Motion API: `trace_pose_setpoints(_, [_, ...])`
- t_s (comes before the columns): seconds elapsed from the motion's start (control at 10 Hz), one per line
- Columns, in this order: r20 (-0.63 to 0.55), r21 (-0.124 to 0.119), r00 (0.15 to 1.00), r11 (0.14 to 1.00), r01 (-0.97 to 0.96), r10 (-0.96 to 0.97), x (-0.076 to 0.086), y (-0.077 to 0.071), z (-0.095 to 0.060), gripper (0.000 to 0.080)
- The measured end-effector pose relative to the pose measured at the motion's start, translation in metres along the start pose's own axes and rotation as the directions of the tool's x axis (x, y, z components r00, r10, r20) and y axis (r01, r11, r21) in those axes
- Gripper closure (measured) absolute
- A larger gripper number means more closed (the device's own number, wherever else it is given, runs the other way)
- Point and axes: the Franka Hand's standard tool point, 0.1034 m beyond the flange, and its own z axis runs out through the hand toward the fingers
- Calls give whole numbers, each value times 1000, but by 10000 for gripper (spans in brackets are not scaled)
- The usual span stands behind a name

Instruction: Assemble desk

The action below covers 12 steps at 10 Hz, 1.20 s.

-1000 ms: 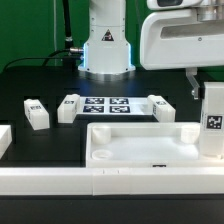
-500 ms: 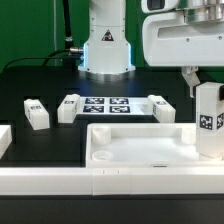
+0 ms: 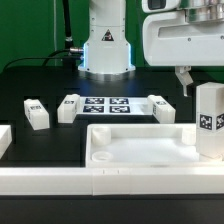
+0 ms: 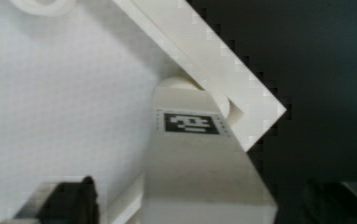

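The desk's white tabletop lies rim-up at the front middle of the exterior view. One white square leg with a tag stands upright at its right corner. My gripper hangs over the top of that leg, open, one finger standing clear of it. In the wrist view the leg runs between my dark fingers, with a gap on each side, and the tabletop lies beyond it.
Loose white legs lie behind the tabletop: one at the exterior view's left, two beside the marker board. A long white rail runs along the front. The arm's base stands behind.
My jaws have spread apart and let go of the upright leg. The leg has stayed standing at the tabletop's right corner, shifted only slightly.
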Motion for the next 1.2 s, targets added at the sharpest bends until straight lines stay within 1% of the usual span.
trace_pose_setpoints(0.1, [0, -1, 999, 999, 54, -54, 0, 0, 0, 188])
trace_pose_setpoints(0.2, [0, -1, 990, 990, 142, -142, 0, 0, 0, 161])
trace_pose_setpoints(0.3, [0, -1, 977, 977, 212, -212, 0, 0, 0, 161])
trace_pose_setpoints(0.5, [-7, -25, 889, 888, 459, -459, -1, 0, 1, 152])
trace_pose_setpoints(0.7, [-2, -30, 759, 759, 650, -651, -1, -2, 0, 151])
trace_pose_setpoints(0.8, [1, -37, 694, 694, 719, -720, -1, -2, 0, 151])
trace_pose_setpoints(0.9, [5, -39, 640, 640, 768, -768, -2, -2, 1, 151])
trace_pose_setpoints(1.1, [23, -42, 449, 448, 893, -893, 0, -1, 2, 151])
trace_pose_setpoints(1.2, [29, -39, 380, 379, 925, -925, 0, 0, 2, 151])
